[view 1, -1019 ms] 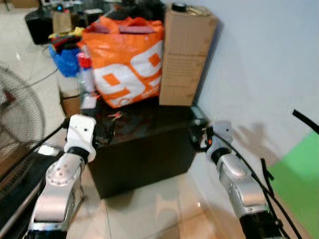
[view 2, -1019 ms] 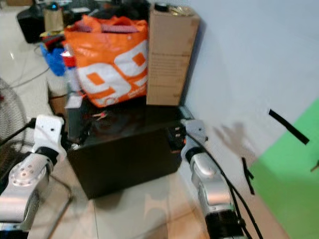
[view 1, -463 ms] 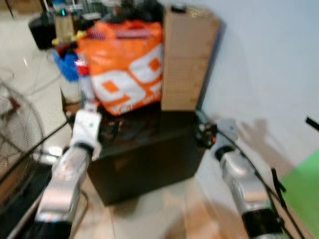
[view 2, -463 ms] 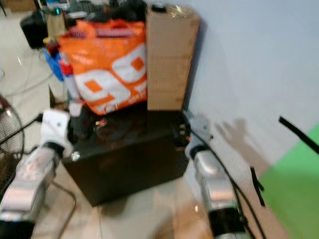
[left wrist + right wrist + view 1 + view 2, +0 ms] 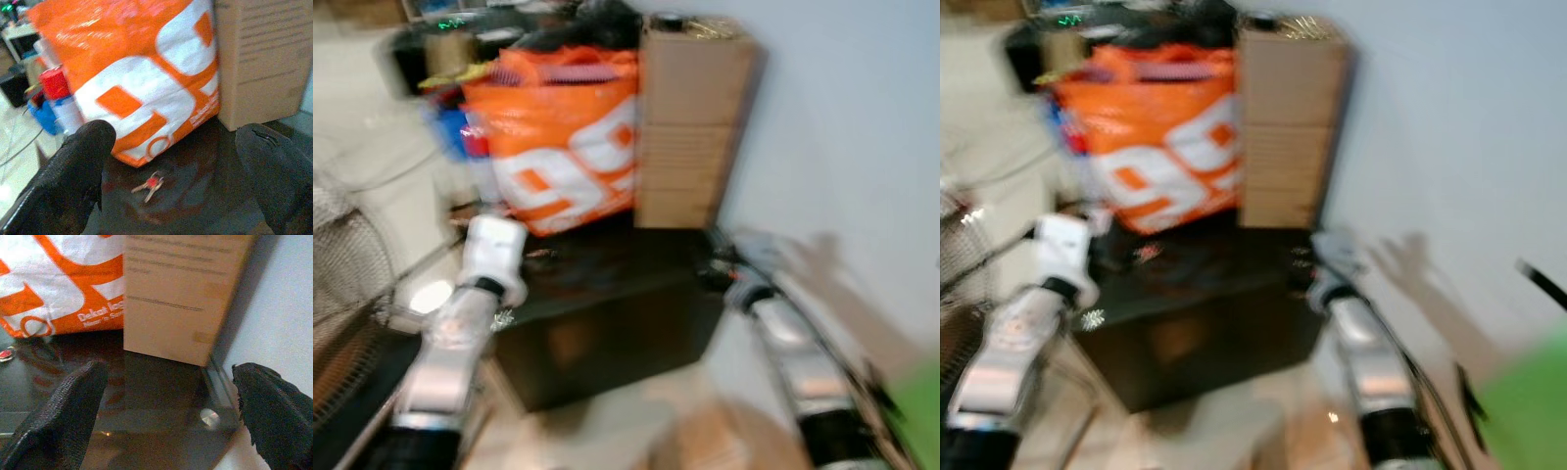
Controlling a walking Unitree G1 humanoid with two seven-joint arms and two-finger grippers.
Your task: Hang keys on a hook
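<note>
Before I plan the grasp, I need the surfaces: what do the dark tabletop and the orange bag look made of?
Dark tabletop: probably glass or polished lacquer, glossy, since it mirrors the bag and box. Orange bag: likely thin plastic, shiny and creased. The keys lie on the top.

The right tool [image 5: 164, 416] looks out between its two black fingers [image 5: 58, 416], which stand wide apart over the dark glossy desk [image 5: 146, 396]. A tall brown cardboard box [image 5: 183, 289] stands on the desk against the pale blue wall [image 5: 288, 298], with faint printed lines on its face. Just beside it sits an orange and white bag [image 5: 58, 279]. A small red thing [image 5: 6, 354] lies on the desk by the bag, too cropped to identify. A round silver fitting [image 5: 209, 417] sits near the desk's corner.
</note>
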